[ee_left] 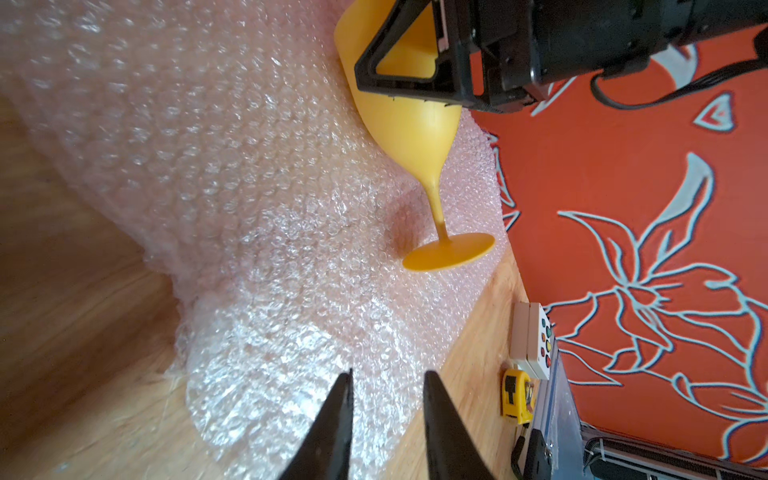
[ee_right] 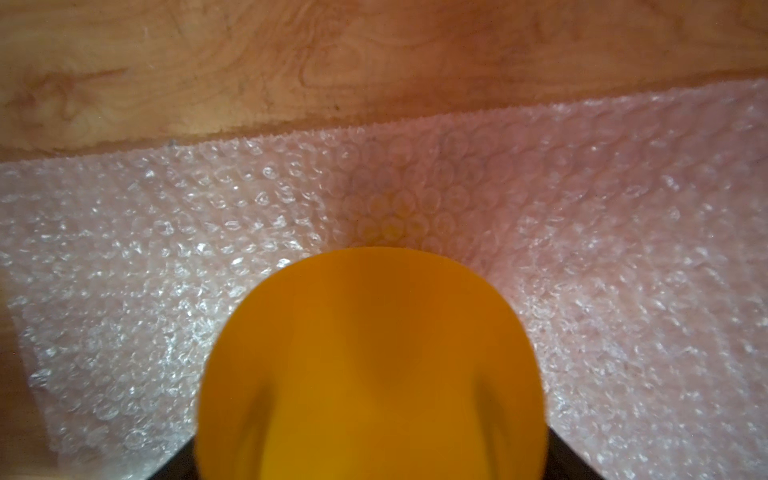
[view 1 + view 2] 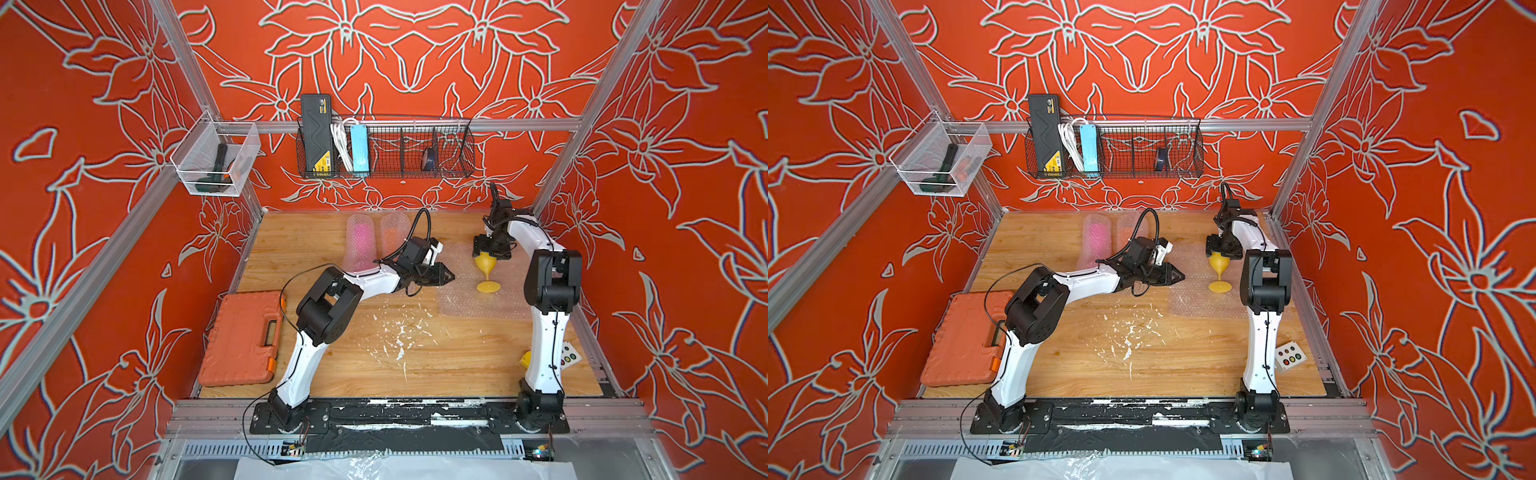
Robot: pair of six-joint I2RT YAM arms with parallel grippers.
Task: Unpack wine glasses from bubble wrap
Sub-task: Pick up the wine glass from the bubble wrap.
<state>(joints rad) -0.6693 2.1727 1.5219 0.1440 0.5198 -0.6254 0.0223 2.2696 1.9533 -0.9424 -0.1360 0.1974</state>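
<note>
Three goblets: one yellow and unwrapped; one pink and one orange, each seen as blurred colour inside a roll of bubble wrap.
Yellow goblet (image 3: 487,266): at 2 o'clock on the counter (image 3: 374,365), stem down and tilted. The bowl is under the right gripper (image 3: 485,254). The round foot is over the flat sheet (image 3: 469,301) of bubble wrap. Contact between foot and sheet cannot be determined.
Right fingers (image 1: 403,89): clamped on the bowl of the yellow goblet, one on each side.
Flat sheet: spread at 3 o'clock on the counter, with its 9 o'clock edge raised in a fold.
Left gripper (image 3: 451,275): at the 9 o'clock edge of the flat sheet, pointing toward 3 o'clock.
Left fingers (image 1: 338,419): apart by a narrow gap, over the raised fold. Contact with the sheet cannot be determined.
Pink roll (image 3: 360,245): at 12 o'clock on the counter, lying lengthwise from 12 to 6. Its 6 o'clock end is hidden behind the left arm (image 3: 365,280).
Orange roll (image 3: 394,232): just beside the pink roll on its 3 o'clock side, partly hidden by the left wrist.
Toolbox (image 3: 241,336): orange, closed, at 8 o'clock at the counter's edge.
Button box (image 3: 1291,355): at 4 o'clock, near the base of the right arm.
</note>
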